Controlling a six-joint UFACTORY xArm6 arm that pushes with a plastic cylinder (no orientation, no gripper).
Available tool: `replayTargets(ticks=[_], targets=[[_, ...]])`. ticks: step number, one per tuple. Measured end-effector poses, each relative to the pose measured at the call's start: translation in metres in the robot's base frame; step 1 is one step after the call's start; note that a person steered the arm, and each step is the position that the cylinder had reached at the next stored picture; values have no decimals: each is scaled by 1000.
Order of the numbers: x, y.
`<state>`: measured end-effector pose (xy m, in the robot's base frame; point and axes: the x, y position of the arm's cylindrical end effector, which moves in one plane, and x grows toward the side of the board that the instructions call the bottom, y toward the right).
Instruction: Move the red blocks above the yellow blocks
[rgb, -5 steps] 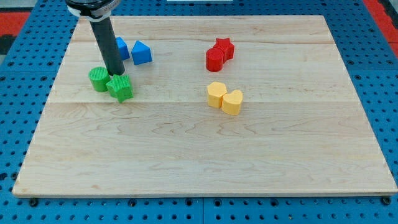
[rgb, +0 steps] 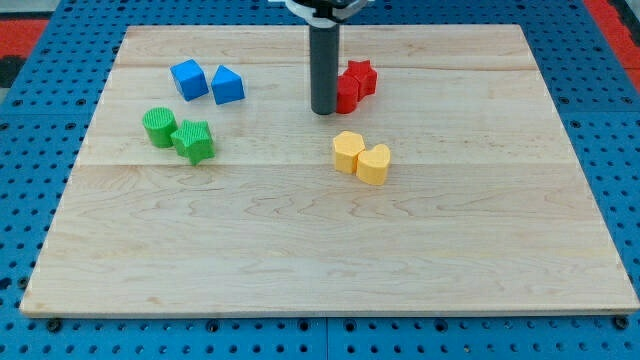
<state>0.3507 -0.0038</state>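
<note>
as no labels show, my tip (rgb: 323, 111) touching red blocks (rgb: 352, 86), above yellow blocks (rgb: 361, 158)

The surface (rgb: 300, 240) is seen as pale wood with fine grain and a smooth, faintly satin finish, joined from planks; beneath it a blue pegboard (rgb: 30, 150) of matt plastic look is shown, dotted with holes. The rod (rgb: 324, 70) is rendered as dark, smooth material with a dull sheen; whether metal or plastic cannot be told. The green star block (rgb: 194, 141) and green round block (rgb: 158, 127) are marked by fine ridges; the yellow blocks (rgb: 360, 157), red blocks (rgb: 354, 84) and blue blocks (rgb: 208, 82) are seen as matt plastic.
</note>
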Motion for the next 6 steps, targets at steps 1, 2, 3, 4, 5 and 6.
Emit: replayTargets(ticks=[1, 2, 3, 4, 5, 6], targets=[[-2, 5], [-17, 36], [-23, 49], [-10, 49], [3, 87], [-36, 133]])
